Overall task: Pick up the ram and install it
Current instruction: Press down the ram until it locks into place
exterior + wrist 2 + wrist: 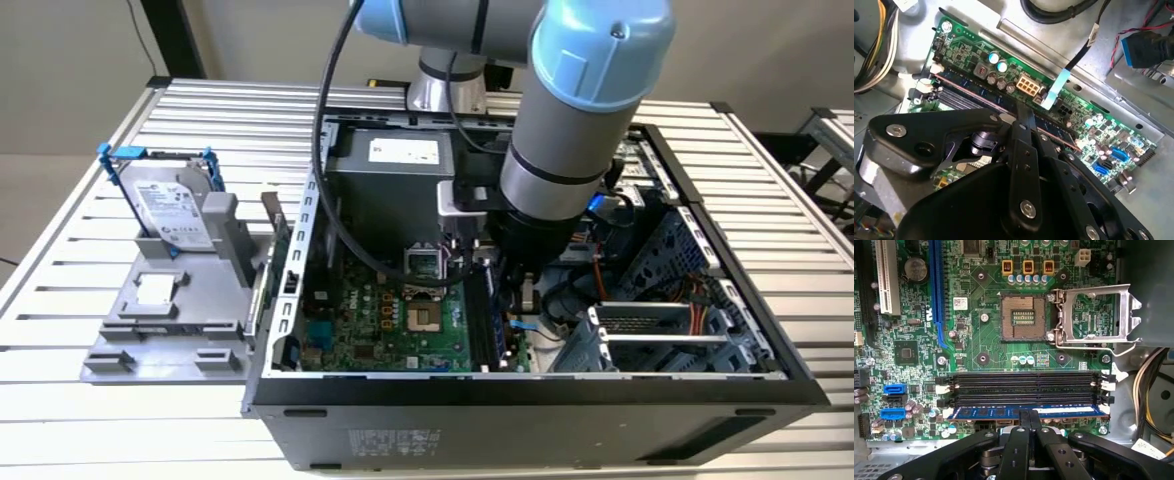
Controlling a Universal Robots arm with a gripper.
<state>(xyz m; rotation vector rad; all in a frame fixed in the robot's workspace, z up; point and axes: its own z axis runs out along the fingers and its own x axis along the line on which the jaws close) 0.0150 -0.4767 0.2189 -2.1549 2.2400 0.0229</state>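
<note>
Down inside the open computer case (534,385) we see the arm plunged deep, right over the green motherboard (984,345). In the first wrist view the ram (1024,412) lies along the slot nearest the gripper (1029,415), beside the long black motherboard slots (1026,382), and the two fingertips are pinched together on its edge — pressing down on the stick at mid-length. The empty processor socket (1023,316) sits beyond them. Over on the table, the silver hard drive (171,205) stands in its holder.
</note>
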